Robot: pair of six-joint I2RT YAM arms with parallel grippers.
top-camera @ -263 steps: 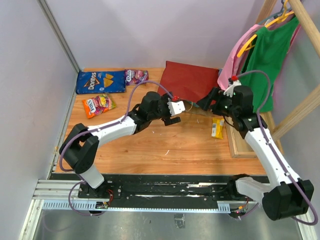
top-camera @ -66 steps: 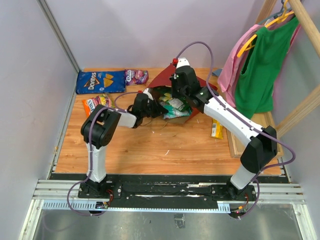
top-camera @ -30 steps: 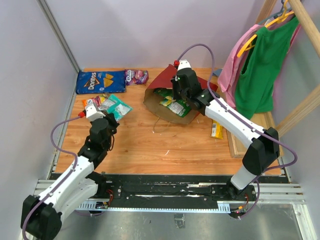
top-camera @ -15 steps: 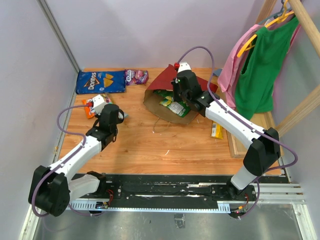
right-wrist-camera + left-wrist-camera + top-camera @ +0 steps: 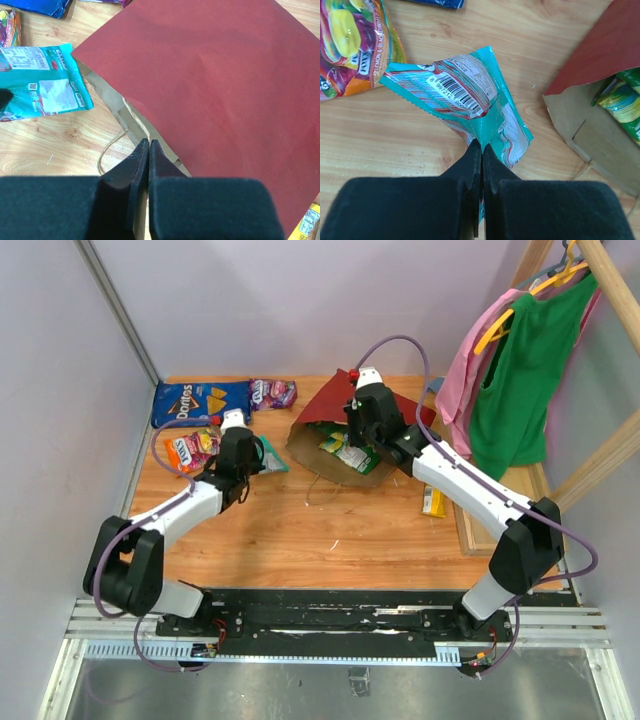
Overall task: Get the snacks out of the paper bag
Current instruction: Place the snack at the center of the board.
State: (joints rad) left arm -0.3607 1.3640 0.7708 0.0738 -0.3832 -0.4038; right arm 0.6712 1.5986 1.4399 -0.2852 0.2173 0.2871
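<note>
Pinched shut in the left gripper [image 5: 481, 148]: near edge of the teal packet [image 5: 470, 97], barcode side up, crumpled, just beside the orange Fox's bag [image 5: 350, 45] on the wooden table [image 5: 395, 145]. Closed tight in the right gripper [image 5: 148, 146]: upper twisted handle of the paper bag [image 5: 215, 85], red wall raised, mouth toward the left arm, other handle [image 5: 112, 147] trailing on the wood. Green packets [image 5: 345, 450] inside the mouth. Doritos bag [image 5: 202, 403] and purple candy bag [image 5: 272, 392] near the far-left corner; yellow bar [image 5: 434, 502] right of the paper bag, apart from it
</note>
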